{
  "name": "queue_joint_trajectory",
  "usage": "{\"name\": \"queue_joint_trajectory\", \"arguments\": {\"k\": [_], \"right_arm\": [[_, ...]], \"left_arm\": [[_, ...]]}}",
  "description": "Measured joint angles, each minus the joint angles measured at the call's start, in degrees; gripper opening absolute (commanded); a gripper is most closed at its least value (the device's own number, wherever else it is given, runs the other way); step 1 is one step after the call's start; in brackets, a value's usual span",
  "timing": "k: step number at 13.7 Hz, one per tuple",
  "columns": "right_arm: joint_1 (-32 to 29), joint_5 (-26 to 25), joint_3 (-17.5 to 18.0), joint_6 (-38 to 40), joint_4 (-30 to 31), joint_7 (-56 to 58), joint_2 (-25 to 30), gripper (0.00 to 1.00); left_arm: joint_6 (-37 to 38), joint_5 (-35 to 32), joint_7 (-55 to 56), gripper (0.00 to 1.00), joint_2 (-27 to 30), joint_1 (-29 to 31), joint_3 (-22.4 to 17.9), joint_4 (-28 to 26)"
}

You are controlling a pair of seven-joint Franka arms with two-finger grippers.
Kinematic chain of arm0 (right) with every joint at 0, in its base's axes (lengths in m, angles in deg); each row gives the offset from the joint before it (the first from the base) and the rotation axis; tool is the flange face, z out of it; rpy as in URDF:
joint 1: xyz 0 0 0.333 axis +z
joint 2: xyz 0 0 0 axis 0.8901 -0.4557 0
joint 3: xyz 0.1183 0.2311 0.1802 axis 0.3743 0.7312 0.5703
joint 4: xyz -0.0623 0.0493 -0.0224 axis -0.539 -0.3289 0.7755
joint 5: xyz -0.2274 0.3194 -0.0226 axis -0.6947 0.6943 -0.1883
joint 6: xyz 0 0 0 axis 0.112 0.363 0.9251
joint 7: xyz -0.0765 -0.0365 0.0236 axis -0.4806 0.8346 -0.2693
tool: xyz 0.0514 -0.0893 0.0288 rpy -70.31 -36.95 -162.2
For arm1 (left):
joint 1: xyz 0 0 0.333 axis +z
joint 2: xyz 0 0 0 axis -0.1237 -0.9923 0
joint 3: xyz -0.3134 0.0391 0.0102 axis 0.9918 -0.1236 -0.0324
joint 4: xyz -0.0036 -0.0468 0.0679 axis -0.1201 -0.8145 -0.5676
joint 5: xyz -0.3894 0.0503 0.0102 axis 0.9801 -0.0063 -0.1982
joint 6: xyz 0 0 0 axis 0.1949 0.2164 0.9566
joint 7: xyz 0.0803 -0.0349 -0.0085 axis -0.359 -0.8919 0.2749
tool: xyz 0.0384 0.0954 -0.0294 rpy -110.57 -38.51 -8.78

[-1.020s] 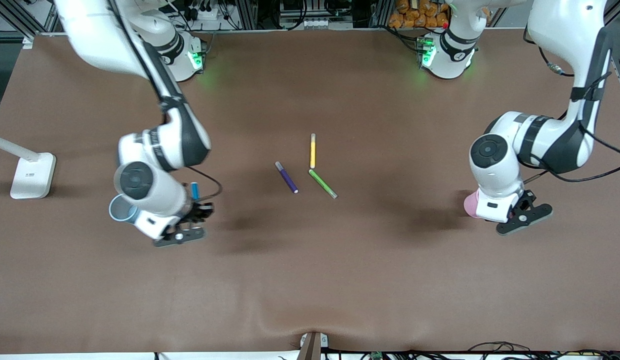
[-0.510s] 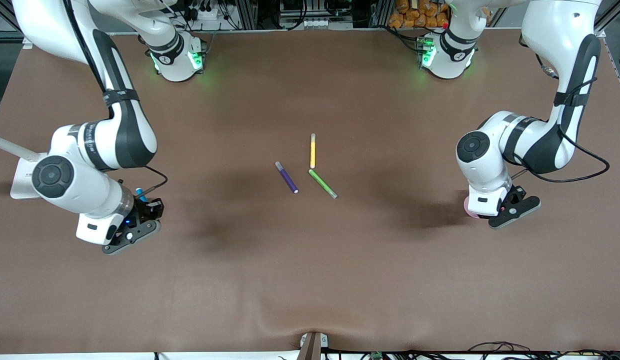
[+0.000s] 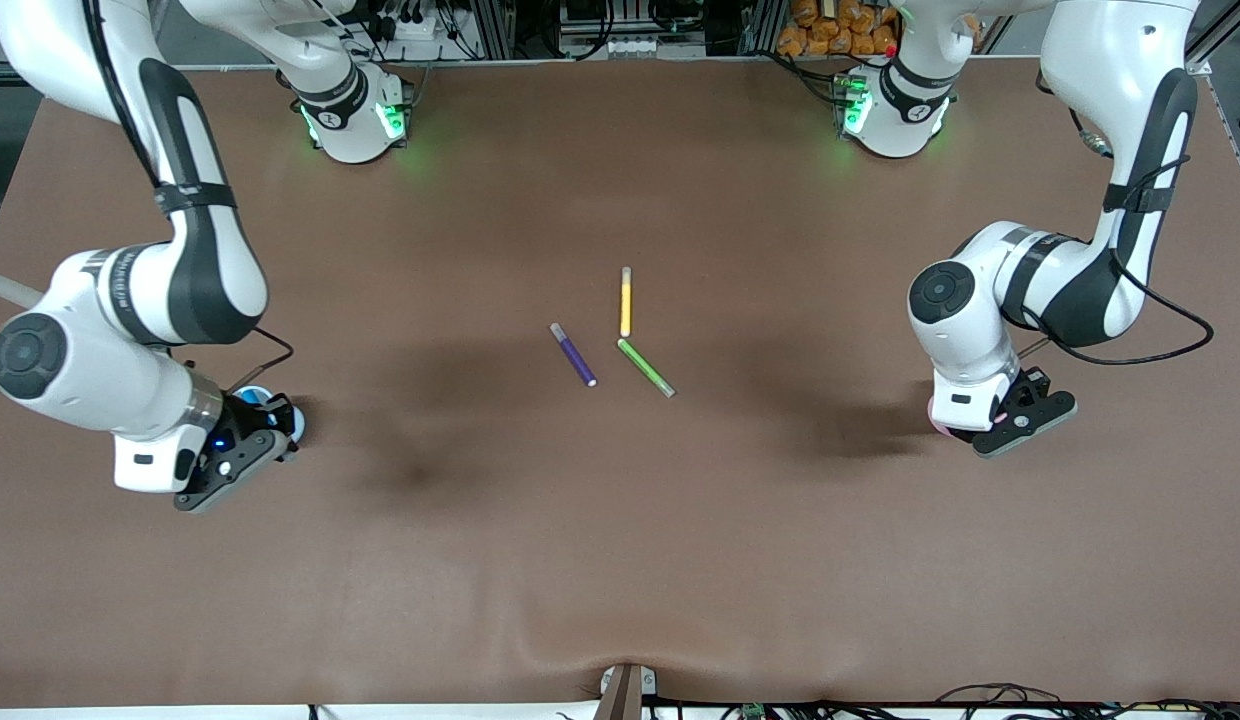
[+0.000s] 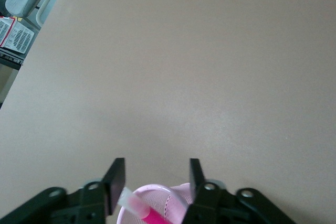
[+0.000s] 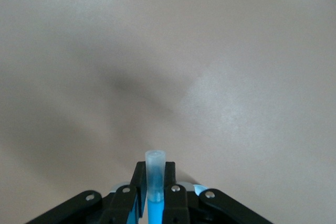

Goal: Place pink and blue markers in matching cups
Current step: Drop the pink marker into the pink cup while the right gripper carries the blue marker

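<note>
1. Right tool (image 3: 242, 445), at the right arm's end of the desk (image 3: 620, 560): fingers clamped on the blue marker (image 5: 154, 192), which stands upright between them, pale end up. It hangs directly over the blue cup (image 3: 280, 412), whose rim peeks out beneath. Judged next: a straight descent along the marker's long axis, then release; the cup lies right below, so no sideways travel seems needed.

2. Desk middle, three spare markers lying flat, well apart from both arms: purple marker (image 3: 573, 354), yellow marker (image 3: 625, 301), green marker (image 3: 646, 367). The yellow and green ends nearly meet. Not part of the job.

3. Left tool (image 4: 157, 182), at the left arm's end of the desk: fingers spread apart, gripping nothing. The pink marker (image 4: 140, 209) leans inside the pink cup (image 4: 173, 196) just below, pale end up, touching the left-hand finger. This half looks done.
</note>
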Motion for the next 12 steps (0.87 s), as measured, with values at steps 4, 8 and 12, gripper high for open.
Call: {"name": "queue_joint_trajectory", "arguments": {"k": [4, 8, 12], "right_arm": [[-2.06, 6.38, 0.01, 0.00, 1.04, 9.80, 1.04, 0.00], [-5.89, 15.55, 0.00, 0.04, 2.48, 23.69, 1.20, 0.00], [-9.47, 24.30, -0.01, 1.09, 3.42, 38.45, 1.21, 0.00]], "left_arm": [[-0.01, -0.14, -0.43, 1.00, 0.10, -0.33, 0.10, 0.32], [1.03, -0.14, -2.95, 1.00, 0.87, -1.00, 0.47, 2.20], [1.71, -0.14, -4.54, 1.00, 1.35, -1.00, 1.23, 3.78]]}}
